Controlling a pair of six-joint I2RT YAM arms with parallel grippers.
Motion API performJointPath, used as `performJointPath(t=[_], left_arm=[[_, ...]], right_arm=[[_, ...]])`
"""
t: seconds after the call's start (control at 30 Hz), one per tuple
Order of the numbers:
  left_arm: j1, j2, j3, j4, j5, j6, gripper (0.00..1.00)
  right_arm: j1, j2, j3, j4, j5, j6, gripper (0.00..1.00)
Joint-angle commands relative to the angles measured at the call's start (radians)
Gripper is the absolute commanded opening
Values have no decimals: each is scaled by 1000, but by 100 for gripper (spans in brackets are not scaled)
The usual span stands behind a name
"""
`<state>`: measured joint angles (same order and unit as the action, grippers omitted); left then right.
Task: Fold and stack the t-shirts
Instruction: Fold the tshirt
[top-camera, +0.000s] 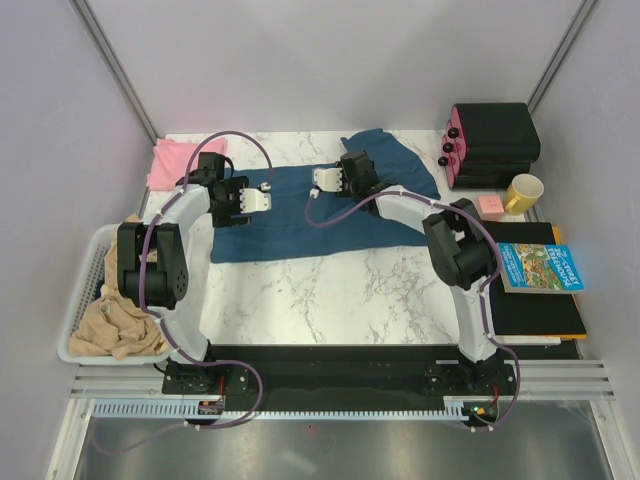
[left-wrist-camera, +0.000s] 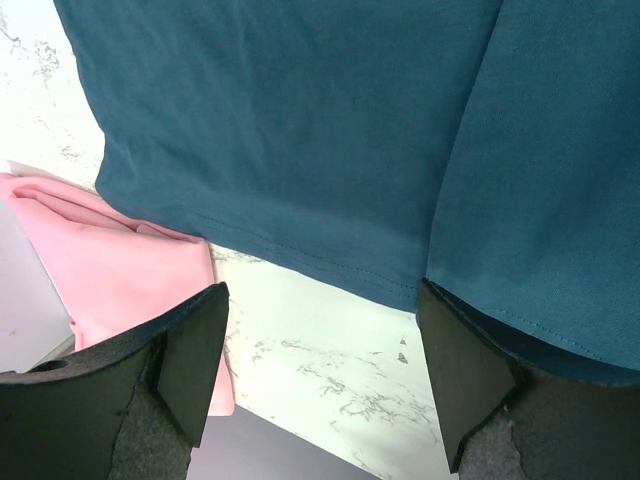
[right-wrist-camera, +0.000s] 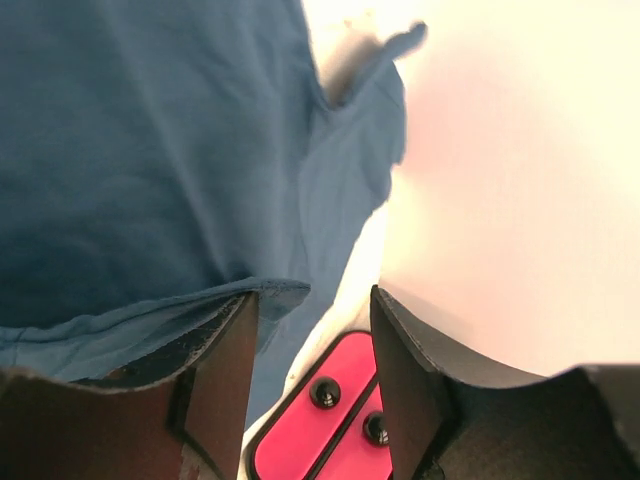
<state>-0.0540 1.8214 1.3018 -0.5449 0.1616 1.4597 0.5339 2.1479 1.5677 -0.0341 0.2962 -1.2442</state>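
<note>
A white basket (top-camera: 88, 270) sits off the table's left edge, holding a crumpled beige cloth (top-camera: 120, 325). A yellow mug (top-camera: 523, 192) stands near the far right corner; what is inside it cannot be seen. Just beside it are a small pink block (top-camera: 489, 206) and a black case (top-camera: 495, 140) with a pink side and dark knobs. The table (top-camera: 330, 290) is white marble with grey veins. The teal shirt (top-camera: 300, 225) lies spread across its far middle, with one sleeve reaching toward the far edge. The pink shirt (top-camera: 175, 160) lies bunched in the far left corner, close to the teal one's left hem. Along the right edge a black mat (top-camera: 535, 315) carries a blue book (top-camera: 538, 267). The left gripper (left-wrist-camera: 320, 370) is over the teal shirt's left part with its fingers spread wide. The hem lies across the gap and under the right finger, and nothing is pinched. The right gripper (right-wrist-camera: 310, 370) is over the shirt's far middle, its fingers also apart. A fold of teal lies against the left finger, and the case's pink side shows between them. Pale plain walls enclose the table on three sides, with metal posts at the far corners. The arm bases sit on a black plate and metal rails along the near edge.
</note>
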Motion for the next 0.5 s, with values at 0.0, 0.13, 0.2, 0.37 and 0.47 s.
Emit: performJointPath(t=[0.0,0.13,0.2,0.37,0.47], left_arm=[[-6,12,19,23,4,-24,83],[-9,21,27,25,-2,-18,83],[-9,26,36,26,-4,-16,83],[-10,32,45,26,-4,-15,83],[-12,32,44,28,-4,-13,83]], right_arm=[[-8,43,55,169,136,57,58],[-8,-3,-6,126,54,52,82],[-8,-26,-17,53,18,49,86],[-12,-69,-23,-93,-109,57,89],[-12,-89,-35,-115,-153,51,90]])
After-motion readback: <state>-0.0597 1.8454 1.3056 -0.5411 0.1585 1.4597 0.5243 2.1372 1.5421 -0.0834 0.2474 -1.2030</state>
